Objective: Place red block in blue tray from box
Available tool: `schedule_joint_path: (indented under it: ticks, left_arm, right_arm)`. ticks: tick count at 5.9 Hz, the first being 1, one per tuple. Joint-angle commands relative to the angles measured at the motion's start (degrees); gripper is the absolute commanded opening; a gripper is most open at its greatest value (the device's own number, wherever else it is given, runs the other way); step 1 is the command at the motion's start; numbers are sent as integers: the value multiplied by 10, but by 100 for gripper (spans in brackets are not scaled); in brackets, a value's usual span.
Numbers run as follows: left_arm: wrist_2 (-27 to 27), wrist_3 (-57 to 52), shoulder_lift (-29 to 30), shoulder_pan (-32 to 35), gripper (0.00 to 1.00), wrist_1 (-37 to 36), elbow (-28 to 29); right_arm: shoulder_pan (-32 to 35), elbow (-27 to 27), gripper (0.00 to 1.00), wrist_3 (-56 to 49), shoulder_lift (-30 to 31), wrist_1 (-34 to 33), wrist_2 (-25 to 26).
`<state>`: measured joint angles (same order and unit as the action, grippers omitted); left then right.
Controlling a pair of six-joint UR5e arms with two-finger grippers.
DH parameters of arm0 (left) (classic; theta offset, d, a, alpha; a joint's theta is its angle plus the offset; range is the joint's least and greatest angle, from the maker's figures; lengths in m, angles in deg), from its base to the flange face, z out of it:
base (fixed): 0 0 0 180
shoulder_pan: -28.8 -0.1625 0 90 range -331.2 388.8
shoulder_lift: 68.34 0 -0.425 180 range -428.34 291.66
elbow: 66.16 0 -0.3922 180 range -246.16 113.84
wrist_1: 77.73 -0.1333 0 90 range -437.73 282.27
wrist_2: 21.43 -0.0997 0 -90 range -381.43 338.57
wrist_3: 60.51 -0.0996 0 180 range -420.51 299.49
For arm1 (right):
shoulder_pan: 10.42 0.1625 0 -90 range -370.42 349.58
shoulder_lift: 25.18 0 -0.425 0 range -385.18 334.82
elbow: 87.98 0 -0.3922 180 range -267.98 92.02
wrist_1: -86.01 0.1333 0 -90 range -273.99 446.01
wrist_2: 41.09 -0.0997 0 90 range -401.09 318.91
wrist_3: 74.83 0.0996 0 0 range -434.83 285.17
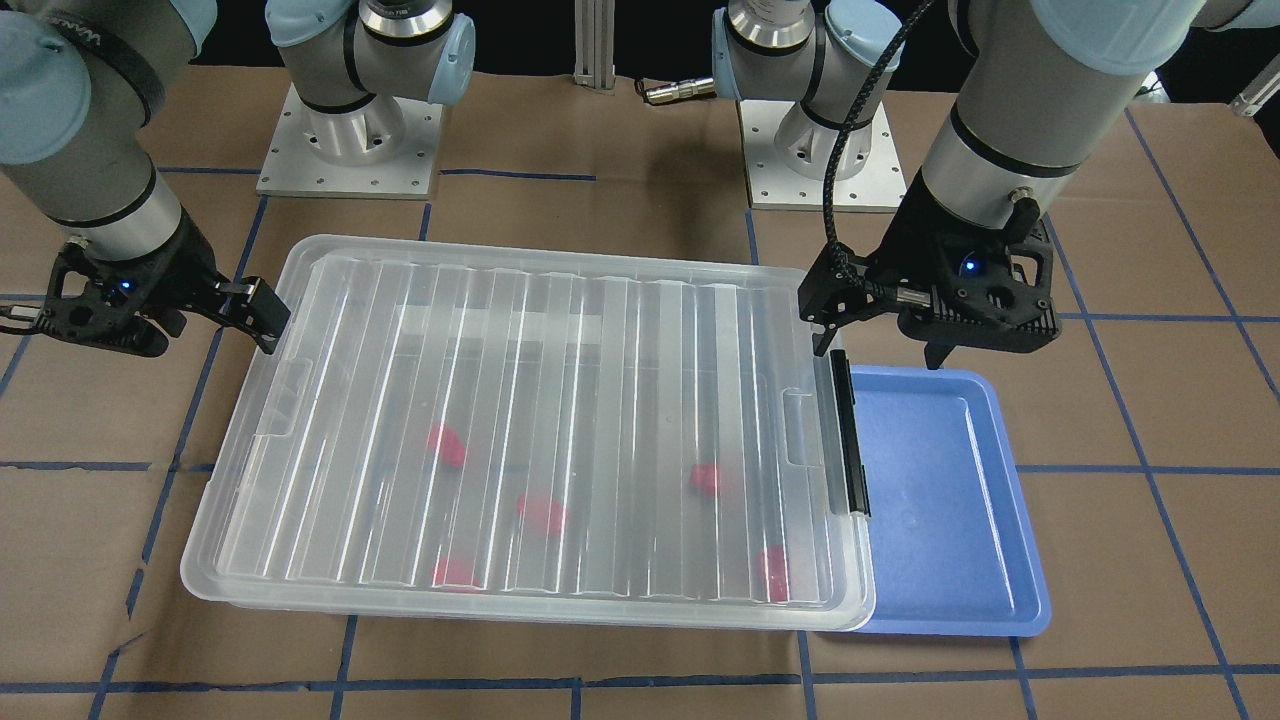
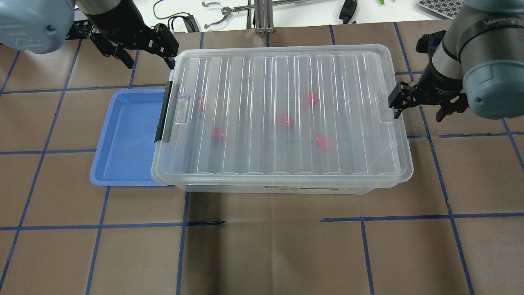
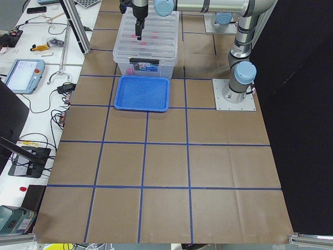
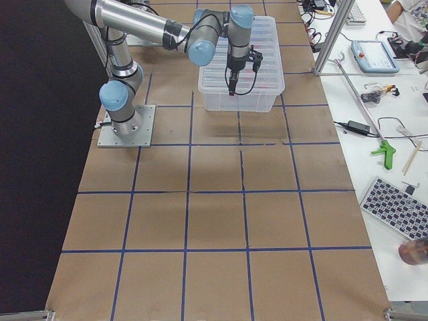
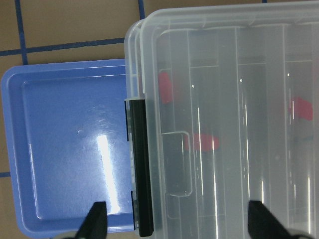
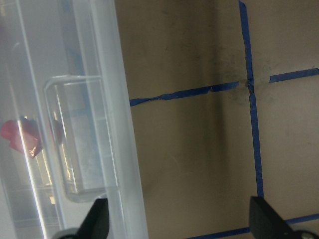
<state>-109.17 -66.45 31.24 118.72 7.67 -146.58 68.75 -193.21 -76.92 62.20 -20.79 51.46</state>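
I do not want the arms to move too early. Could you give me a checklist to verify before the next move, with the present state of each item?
1. Opened box: not ok, the lid covers it.
2. Released latch: cannot tell.
3. Open left gripper: ok, above the latch end.
4. Open right gripper: ok, at the opposite end.
5. Free tray: ok, empty, though the box rim overhangs one side.
6. Five blocks in the box: ok, under the lid.
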Motion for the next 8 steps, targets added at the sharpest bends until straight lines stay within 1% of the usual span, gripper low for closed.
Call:
schedule_joint_path:
  ticks: [1, 3, 5, 8]
  left_arm:
    - [0, 0, 1, 1, 98, -1, 0]
    - [0, 0, 0, 0, 98, -1, 0]
    - [0, 0, -1, 1, 98, -1, 0]
    - [0, -1, -3, 0, 98, -1, 0]
  right_arm:
    - [0, -18, 100, -12, -2, -15, 1]
    - [-2, -21, 100, -57, -9, -40, 2]
    - [-5, -21, 100, -100, -16, -61, 24]
    - [-59, -21, 100, -151, -18, -61, 25]
